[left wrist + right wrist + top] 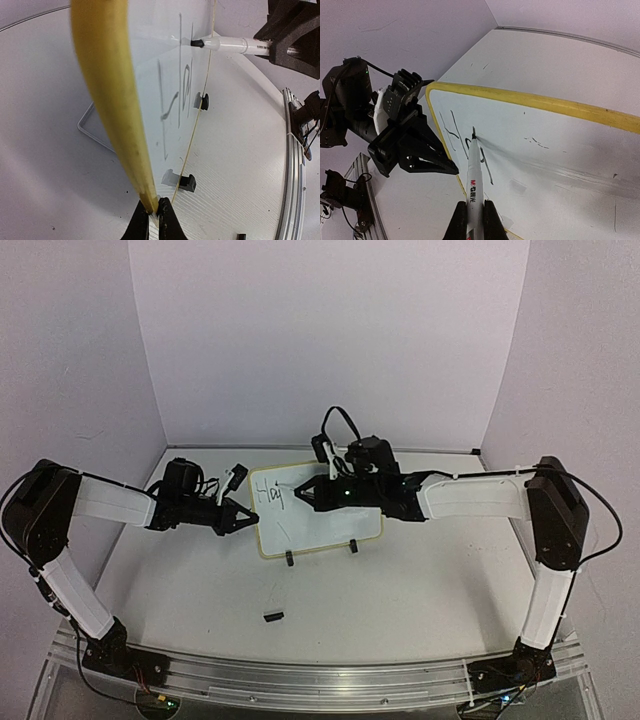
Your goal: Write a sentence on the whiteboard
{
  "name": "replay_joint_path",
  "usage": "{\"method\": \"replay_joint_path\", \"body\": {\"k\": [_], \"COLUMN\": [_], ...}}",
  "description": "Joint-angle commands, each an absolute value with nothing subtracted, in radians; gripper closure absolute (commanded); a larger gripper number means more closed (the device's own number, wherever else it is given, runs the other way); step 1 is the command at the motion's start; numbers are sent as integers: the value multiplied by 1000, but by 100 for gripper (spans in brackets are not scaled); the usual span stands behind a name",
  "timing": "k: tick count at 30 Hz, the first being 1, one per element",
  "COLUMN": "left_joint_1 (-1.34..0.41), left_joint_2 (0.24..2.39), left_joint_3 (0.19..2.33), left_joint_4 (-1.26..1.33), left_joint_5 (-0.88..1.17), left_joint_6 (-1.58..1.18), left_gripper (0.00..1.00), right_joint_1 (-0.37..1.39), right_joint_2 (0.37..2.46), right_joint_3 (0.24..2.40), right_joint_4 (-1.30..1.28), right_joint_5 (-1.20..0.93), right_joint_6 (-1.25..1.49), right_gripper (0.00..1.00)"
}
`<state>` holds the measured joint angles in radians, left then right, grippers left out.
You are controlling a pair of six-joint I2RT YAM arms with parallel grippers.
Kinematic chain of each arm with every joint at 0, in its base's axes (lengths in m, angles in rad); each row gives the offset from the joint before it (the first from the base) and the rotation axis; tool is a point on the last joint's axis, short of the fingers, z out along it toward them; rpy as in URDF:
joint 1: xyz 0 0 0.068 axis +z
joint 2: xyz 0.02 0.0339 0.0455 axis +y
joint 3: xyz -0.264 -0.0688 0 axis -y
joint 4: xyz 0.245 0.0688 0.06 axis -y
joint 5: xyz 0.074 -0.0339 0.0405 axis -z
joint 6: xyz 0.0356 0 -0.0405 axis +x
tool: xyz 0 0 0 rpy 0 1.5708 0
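Note:
The whiteboard [330, 525] stands upright on two black clip feet in the middle of the table. My left gripper [248, 520] is shut on its yellow left rim [107, 100], with the jaws [154, 210] pinching the edge. My right gripper [305, 493] is shut on a white marker [474, 175] whose tip touches the board. Only the first few black letters of the sentence [270, 492] show, near the board's upper left corner. They also show in the left wrist view [175, 95] and in the right wrist view [462, 140].
A small black marker cap [272, 616] lies on the table in front of the board. The clip feet [290, 560] jut forward from the board's bottom edge. A metal rail [320, 680] runs along the near edge. Lilac walls enclose the back and sides.

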<state>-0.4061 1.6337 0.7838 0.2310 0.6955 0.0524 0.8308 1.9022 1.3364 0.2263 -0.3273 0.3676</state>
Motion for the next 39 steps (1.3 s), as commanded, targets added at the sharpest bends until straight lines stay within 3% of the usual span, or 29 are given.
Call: {"method": "replay_joint_path", "body": {"k": [1, 11, 29, 39], "left_joint_1": [-410, -411, -413, -413], "left_joint_2": [1649, 1648, 1649, 1649], "left_joint_3": [811, 811, 815, 814], "left_joint_4": [210, 211, 204, 205], "left_joint_5": [602, 602, 601, 599], "left_joint_6": [86, 87, 87, 88], "left_gripper": [100, 100, 100, 100], "right_joint_1": [829, 829, 841, 841], "right_joint_2": [1872, 1807, 1911, 1761], "right_joint_3": [1320, 1247, 1316, 1248], "right_joint_4": [232, 232, 210, 238], "right_joint_5": [-240, -205, -332, -321], "right_joint_6": [357, 352, 347, 345], "right_gripper": [100, 100, 100, 100]}}
